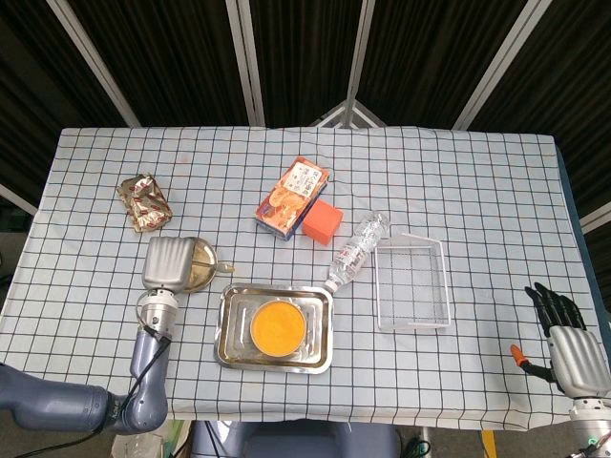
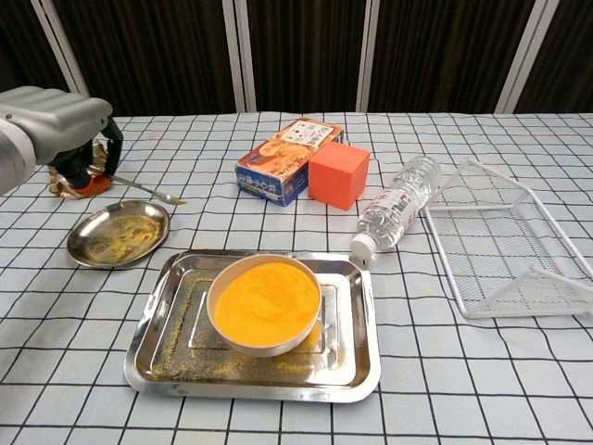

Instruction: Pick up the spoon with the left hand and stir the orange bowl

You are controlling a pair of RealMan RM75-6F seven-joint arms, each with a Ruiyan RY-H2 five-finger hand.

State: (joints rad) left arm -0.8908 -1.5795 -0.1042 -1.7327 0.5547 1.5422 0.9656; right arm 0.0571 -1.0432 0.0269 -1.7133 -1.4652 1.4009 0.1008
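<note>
The orange bowl (image 1: 278, 326) of orange powder stands in a steel tray (image 1: 229, 355) near the table's front edge, also seen in the chest view as the bowl (image 2: 265, 301) in the tray (image 2: 159, 357). My left hand (image 2: 69, 130) grips the spoon (image 2: 148, 191) by its handle, up and to the left of the tray. The spoon's bowl end points right, above a small round metal dish (image 2: 118, 235). In the head view the left hand (image 1: 170, 262) covers part of that dish (image 1: 199, 267). My right hand (image 1: 563, 329) hangs over the table's right front corner, fingers apart, holding nothing.
A snack box (image 1: 293, 197), an orange cube (image 1: 323, 220) and a lying water bottle (image 1: 355, 250) sit behind the tray. A white wire basket (image 1: 412, 281) stands to the tray's right. A foil packet (image 1: 143, 201) lies at the far left.
</note>
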